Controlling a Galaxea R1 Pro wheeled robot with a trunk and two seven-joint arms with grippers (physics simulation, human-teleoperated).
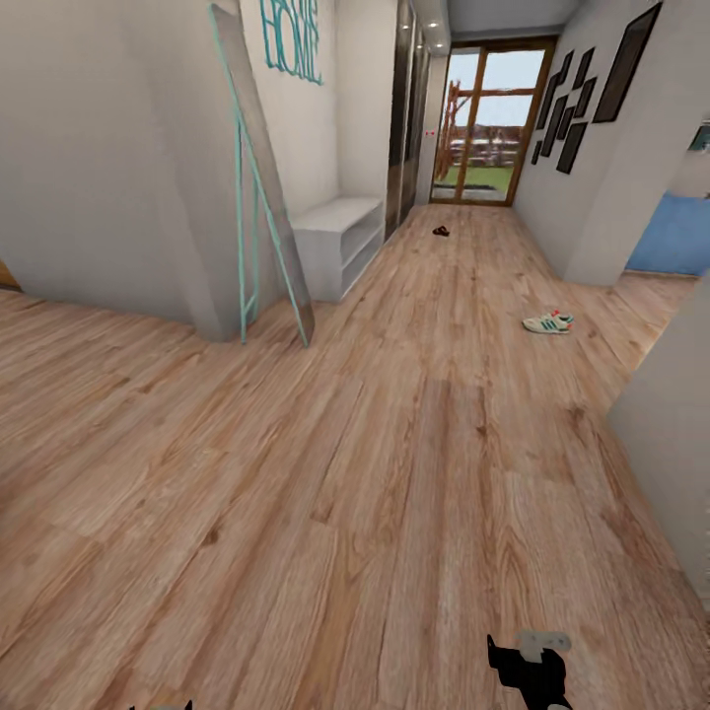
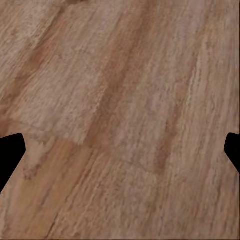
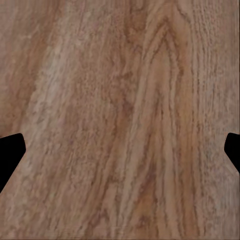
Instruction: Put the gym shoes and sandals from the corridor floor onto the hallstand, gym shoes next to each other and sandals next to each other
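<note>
Both jaws stand wide apart and empty: the left gripper [image 2: 120, 150] and the right gripper [image 3: 120, 150] each show two dark fingertips spread at the frame edges, with bare planks of the corridor floor [image 1: 355, 473] between them. One gym shoe [image 1: 548, 322] lies on its sole at about one o'clock from the robot, well apart from it; it should be light, with a soft upper and stiffer sole, best pinched across the heel collar or midfoot. A small dark shape, likely a sandal [image 1: 441, 231], sits at twelve o'clock, far down the corridor; flat and thin, it would need gripping by its edge. The hallstand [image 1: 340, 242] stands at eleven o'clock, beside a leaning mirror [image 1: 264, 177].
</note>
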